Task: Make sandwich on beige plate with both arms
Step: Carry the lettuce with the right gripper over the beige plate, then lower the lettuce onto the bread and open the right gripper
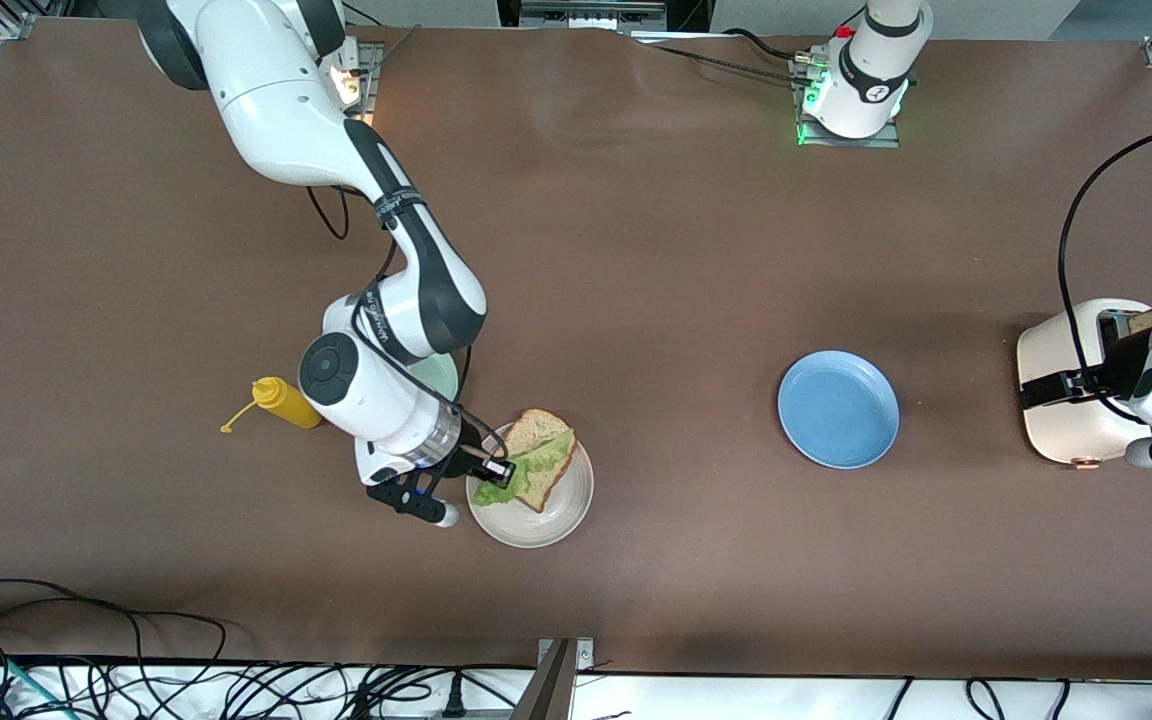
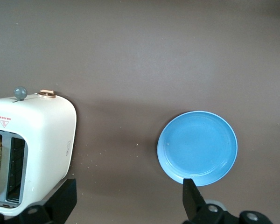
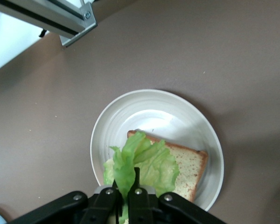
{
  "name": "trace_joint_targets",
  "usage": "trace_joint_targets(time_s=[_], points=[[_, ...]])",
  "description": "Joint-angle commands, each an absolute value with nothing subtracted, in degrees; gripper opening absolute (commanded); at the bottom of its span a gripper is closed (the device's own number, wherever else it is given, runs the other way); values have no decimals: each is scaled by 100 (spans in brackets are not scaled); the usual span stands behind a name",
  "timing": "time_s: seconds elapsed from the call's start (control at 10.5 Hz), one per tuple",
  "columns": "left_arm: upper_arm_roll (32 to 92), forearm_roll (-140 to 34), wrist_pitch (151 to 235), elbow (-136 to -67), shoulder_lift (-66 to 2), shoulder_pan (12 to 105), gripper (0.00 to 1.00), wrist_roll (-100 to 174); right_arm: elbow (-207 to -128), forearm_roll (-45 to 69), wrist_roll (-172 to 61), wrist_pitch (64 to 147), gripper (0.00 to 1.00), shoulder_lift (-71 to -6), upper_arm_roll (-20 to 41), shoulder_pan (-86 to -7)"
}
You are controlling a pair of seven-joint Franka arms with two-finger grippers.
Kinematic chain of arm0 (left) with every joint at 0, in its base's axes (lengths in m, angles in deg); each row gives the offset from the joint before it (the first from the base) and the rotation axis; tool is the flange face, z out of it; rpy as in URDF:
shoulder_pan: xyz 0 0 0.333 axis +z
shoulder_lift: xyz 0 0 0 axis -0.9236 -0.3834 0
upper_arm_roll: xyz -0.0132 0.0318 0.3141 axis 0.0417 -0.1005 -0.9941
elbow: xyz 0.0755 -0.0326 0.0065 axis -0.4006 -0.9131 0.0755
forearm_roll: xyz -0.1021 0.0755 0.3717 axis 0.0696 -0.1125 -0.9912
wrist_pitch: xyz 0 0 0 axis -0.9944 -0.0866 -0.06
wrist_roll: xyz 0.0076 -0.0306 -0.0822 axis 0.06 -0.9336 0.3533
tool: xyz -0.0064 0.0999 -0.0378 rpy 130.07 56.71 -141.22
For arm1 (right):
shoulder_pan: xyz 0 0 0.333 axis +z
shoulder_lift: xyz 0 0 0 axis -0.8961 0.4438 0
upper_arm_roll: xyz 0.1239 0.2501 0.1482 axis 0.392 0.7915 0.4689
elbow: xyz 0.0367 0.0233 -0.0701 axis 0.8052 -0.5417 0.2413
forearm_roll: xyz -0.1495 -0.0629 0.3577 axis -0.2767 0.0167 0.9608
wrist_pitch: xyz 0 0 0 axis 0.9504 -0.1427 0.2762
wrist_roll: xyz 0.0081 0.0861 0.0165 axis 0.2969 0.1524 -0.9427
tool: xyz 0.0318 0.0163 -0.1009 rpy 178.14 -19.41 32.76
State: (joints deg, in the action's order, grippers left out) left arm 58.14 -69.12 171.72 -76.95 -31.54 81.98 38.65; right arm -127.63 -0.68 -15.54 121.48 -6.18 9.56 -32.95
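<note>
The beige plate (image 1: 536, 520) lies near the front camera at the right arm's end of the table. One bread slice (image 1: 534, 432) lies on it, with a ruffled green lettuce leaf (image 1: 536, 465) draped over it. My right gripper (image 1: 498, 468) is low over the plate's rim, shut on one end of the leaf. The right wrist view shows the plate (image 3: 154, 107), the slice (image 3: 191, 163) and the leaf (image 3: 140, 163) pinched in the gripper (image 3: 126, 186). A second bread slice (image 1: 1146, 320) stands in the white toaster (image 1: 1066, 430). My left gripper (image 1: 1066, 385) hangs open and empty over the toaster's edge.
A blue plate (image 1: 838, 408) lies between the beige plate and the toaster; it also shows in the left wrist view (image 2: 197, 147) beside the toaster (image 2: 37, 140). A yellow mustard bottle (image 1: 286, 402) lies beside the right arm. A mint-green plate (image 1: 441, 372) is mostly hidden under that arm.
</note>
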Motion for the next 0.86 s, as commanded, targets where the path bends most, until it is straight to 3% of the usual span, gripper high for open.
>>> trace_joint_targets(time_s=[0.0, 0.57, 0.67, 0.76], points=[[5827, -7039, 17194, -7716, -3121, 8205, 100, 3774, -12509, 10, -1484, 12113, 0, -395, 821, -3140], [5827, -7039, 17194, -7724, -3121, 8170, 100, 3766, -12527, -86, -1484, 12253, 0, -140, 690, -2982], [5827, -7039, 17194, -7724, -3129, 8178, 100, 3765, -12527, -96, -1492, 12280, 44, -105, 663, -2956], [5827, -7048, 17194, -7724, -3138, 8170, 100, 3774, -12527, -104, -1510, 12289, 99, -87, 611, -2938]])
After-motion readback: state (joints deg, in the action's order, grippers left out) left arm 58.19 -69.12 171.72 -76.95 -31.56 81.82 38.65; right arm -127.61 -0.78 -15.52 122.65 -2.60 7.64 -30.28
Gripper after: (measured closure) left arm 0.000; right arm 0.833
